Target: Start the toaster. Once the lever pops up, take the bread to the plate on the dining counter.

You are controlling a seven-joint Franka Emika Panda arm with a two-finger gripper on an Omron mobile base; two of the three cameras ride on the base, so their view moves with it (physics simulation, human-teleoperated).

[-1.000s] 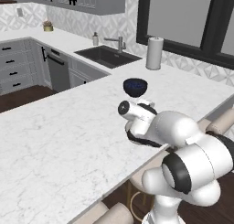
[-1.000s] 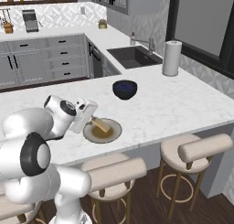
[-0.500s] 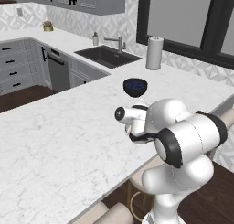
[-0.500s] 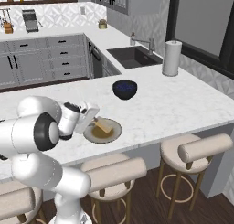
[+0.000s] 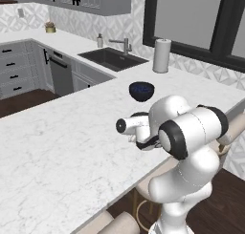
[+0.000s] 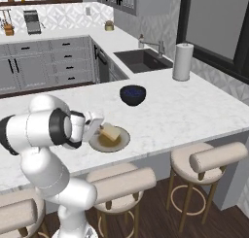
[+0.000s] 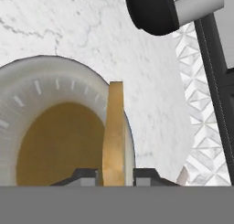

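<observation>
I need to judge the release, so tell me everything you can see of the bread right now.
The bread is a pale tan, squarish slice with a browner crust edge. In the right base view it sits over the plate, tilted, at the gripper's end. In the hand view it stands edge-on between the two dark fingertips of the gripper, over the plate's rim, to the right of its olive-tan centre. Whether its lower edge touches the plate cannot be told.

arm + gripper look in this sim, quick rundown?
The arm is glossy white with bulbous rounded links and dark grey-black bands at the joints. No cables or markings visible. The gripper has two small dark, blocky finger tips on a white hand.
</observation>
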